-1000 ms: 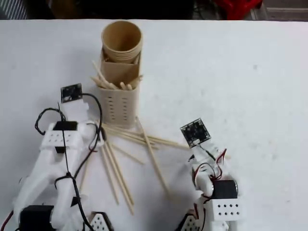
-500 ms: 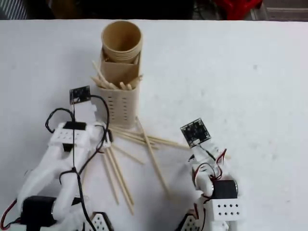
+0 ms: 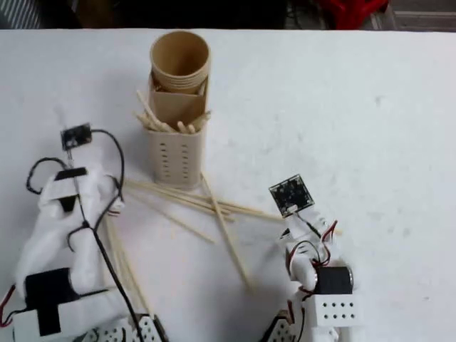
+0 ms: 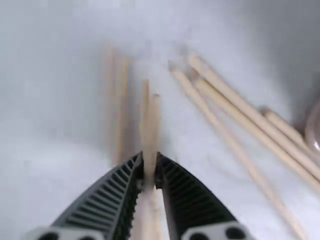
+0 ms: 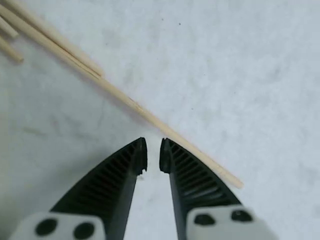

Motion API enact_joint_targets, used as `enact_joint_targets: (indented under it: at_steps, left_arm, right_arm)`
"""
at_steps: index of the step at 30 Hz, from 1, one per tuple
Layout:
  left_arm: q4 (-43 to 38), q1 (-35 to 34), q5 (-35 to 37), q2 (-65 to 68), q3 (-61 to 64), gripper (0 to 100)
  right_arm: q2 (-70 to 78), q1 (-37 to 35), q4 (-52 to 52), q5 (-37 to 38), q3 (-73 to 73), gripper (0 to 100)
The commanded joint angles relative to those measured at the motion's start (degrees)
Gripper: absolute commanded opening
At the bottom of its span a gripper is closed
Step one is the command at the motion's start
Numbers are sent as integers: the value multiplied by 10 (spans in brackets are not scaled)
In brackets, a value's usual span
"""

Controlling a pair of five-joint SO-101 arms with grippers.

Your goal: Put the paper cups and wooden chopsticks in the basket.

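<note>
Now, high view: shows a stack of tan paper cups (image 3: 180, 60) already standing in the beige perforated plastic basket (image 3: 176, 160), with some thin wooden chopsticks (image 3: 153, 117) poking out beside them. Also shows more loose chopsticks (image 3: 214, 206) fanned on the white table (image 3: 370, 107) just in front of the basket. Puts the left arm (image 3: 64, 214) further left and clear of the basket versus a second ago, with a bundle of sticks (image 3: 122, 267) pulled along under it.

Left wrist view: confirms the left gripper (image 4: 148, 162) clamped on a held pair (image 4: 149, 115), other sticks lying nearby.

Right wrist view: shows the right gripper (image 5: 152, 150) nearly closed, empty, just beside a single chopstick (image 5: 150, 120). Unmoved.

So: grab looks done. Likely needs a lift and a carry back to the basket.
</note>
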Motion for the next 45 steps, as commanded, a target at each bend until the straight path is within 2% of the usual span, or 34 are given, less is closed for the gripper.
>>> enact_joint_targets:
  at_steps: [1,4,7,11,16,21,28,31,37,43,45]
  left_arm:
    - [-51,-47,-77,0,-53,22]
    - [-69,-69,-122,7,-93,22]
    - [-63,-71,-136,51,-152,22]
    - [-27,-72,-183,154,-268,22]
    - [25,-109,-216,279,-447,22]
    - [133,-146,-231,397,-642,26]
    - [259,-138,-233,509,-895,27]
    - [312,-105,-285,565,-958,36]
    - [375,-97,-313,675,-1051,210]
    - [530,-112,-336,678,-1237,182]
    - [529,-131,-341,672,-1248,181]
  right_arm:
    - [-1,4,-6,-4,-12,63]
    - [1,5,-6,-3,-11,63]
    - [-1,5,-6,-1,-4,63]
    - [-1,5,-6,-1,0,63]
    - [-1,6,-6,-1,0,63]
    - [-2,13,-8,-1,3,60]
    - [-2,38,-19,-1,4,60]
    - [-2,38,-20,-1,4,60]
    - [-2,37,-22,0,12,60]
    - [-2,37,-22,0,12,60]
    - [-2,37,-22,0,12,60]
